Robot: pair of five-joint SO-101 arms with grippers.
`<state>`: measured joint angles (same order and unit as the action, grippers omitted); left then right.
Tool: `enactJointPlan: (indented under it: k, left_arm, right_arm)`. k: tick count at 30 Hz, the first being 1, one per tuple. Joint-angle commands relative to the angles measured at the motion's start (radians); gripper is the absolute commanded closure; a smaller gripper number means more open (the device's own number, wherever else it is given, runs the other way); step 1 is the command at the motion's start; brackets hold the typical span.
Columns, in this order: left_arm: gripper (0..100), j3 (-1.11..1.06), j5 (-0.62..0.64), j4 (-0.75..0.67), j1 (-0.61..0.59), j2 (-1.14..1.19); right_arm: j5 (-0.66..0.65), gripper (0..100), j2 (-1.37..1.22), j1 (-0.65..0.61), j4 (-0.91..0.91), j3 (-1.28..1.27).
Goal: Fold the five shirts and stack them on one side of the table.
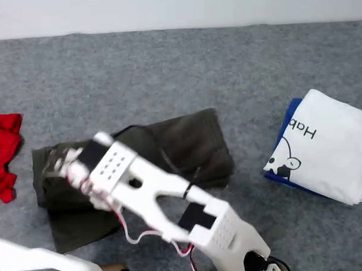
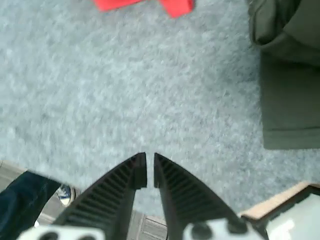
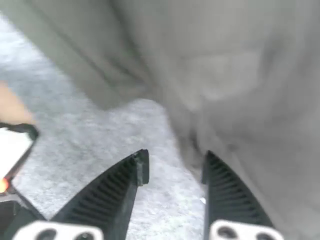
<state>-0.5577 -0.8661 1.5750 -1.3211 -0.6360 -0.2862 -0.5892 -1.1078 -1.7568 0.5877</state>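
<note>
Shirts lie in three places on your grey table cover [image 1: 166,64]. The olive shirt [image 1: 187,141] sits crumpled and partly folded near the middle, one flap spread flat toward the near edge. The red shirt [image 1: 2,149] is bunched up at the far left edge of the high view, apart from the olive one. On the right side, the white shirt [image 1: 332,147] is folded and rests on top of the folded blue shirt [image 1: 291,118], which peeks out along its left side. Your right arm [image 1: 165,190] stretches from the near edge across the olive shirt toward its left end. There your right gripper [image 3: 172,165] is about half open with nothing gripped, one finger over the olive fabric and the other over bare grey cover, the shirt's edge running close by the gap. Your left arm [image 1: 30,259] lies low at the near left corner. Your left gripper [image 2: 150,162] has its fingers drawn almost together with nothing between them, above bare cover between the red shirt and the olive shirt.
</note>
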Motion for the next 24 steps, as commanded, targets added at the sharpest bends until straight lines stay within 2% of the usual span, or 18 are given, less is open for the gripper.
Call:
enactJointPlan:
  k: [1,10,16,24]
  left_arm:
    - [97,0.053,0.009,0.043,-0.04,-0.104]
    - [97,0.015,0.011,0.114,-0.002,-0.414]
    - [90,-0.081,0.011,0.114,0.0,-0.486]
    - [90,-0.102,0.011,0.114,0.008,-0.511]
  right_arm:
    - [0.003,79.1,0.064,-0.091,-0.027,0.049]
    - [-0.064,79.0,-0.039,-0.225,0.088,0.049]
    - [-0.089,79.0,-0.114,-0.268,0.171,0.049]
    - [-0.091,79.4,-0.211,-0.268,0.196,0.049]
